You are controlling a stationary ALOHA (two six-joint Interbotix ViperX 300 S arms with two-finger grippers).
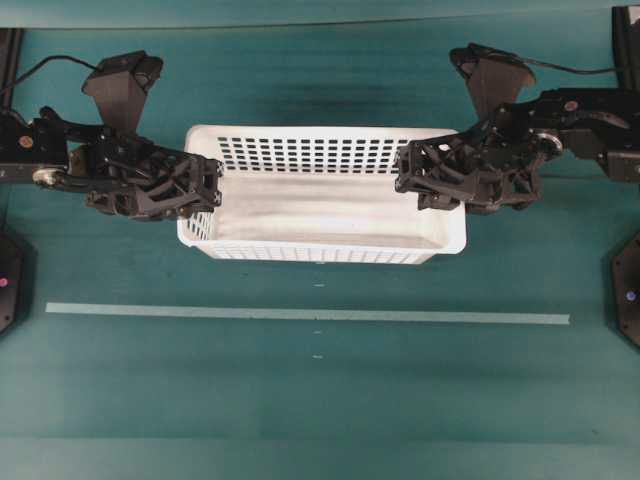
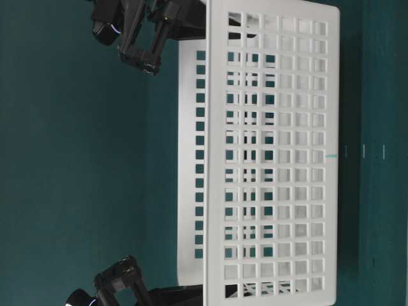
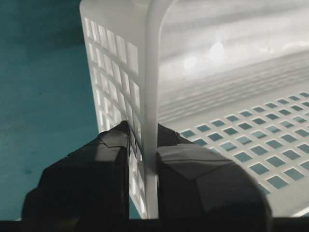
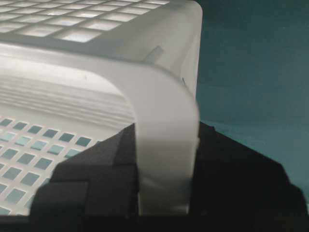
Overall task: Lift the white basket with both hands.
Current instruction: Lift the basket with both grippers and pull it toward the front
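The white basket sits mid-table, long side towards me, and nothing lies in it. My left gripper is shut on the rim of its left end wall; in the left wrist view the fingers press the rim from both sides. My right gripper is shut on the rim of the right end wall; in the right wrist view the rim is clamped between the black fingers. In the table-level view the basket's perforated wall fills the middle, with a dark band under its floor.
A pale tape line runs across the teal table in front of the basket. Black arm bases stand at the left edge and the right edge.
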